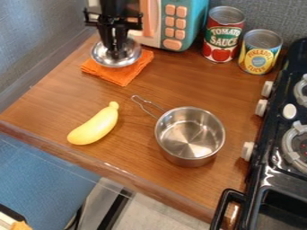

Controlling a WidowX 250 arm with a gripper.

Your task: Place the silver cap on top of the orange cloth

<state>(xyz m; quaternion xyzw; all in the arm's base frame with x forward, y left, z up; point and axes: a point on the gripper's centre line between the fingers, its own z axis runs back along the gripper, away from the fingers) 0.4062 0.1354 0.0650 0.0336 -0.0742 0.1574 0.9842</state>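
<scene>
Clock positions are following the camera view, with twelve at its top edge. The black claw point(112, 46) is hanging downward at eleven o'clock on the wooden counter point(54, 101). Whether it is standing apart, together or clamped on the cap cannot be told.

The silver cap point(128, 57) is sitting directly beneath the claw, whose lower end is reaching into the cap's outline. The cap is overlapping the orange cloth point(124, 77), which is extending past it toward three, between five and six, and eight o'clock. Whether the cap is bearing fully on the cloth or being held just above it cannot be determined.

The yellow toy banana point(94, 126) is lying between six and seven o'clock from the cap. The metal saucepan point(190, 134) is standing upright at five o'clock from the cap, its wire handle pointing toward ten o'clock. The teal-and-pink toy microwave point(201, 20) is standing at one to two o'clock from the cap. The tomato sauce can point(223, 36) is standing upright beside it, with the pineapple can point(260, 53) standing at four o'clock from that can. The black toy stove point(269, 175) is occupying the three-to-five o'clock side.
</scene>
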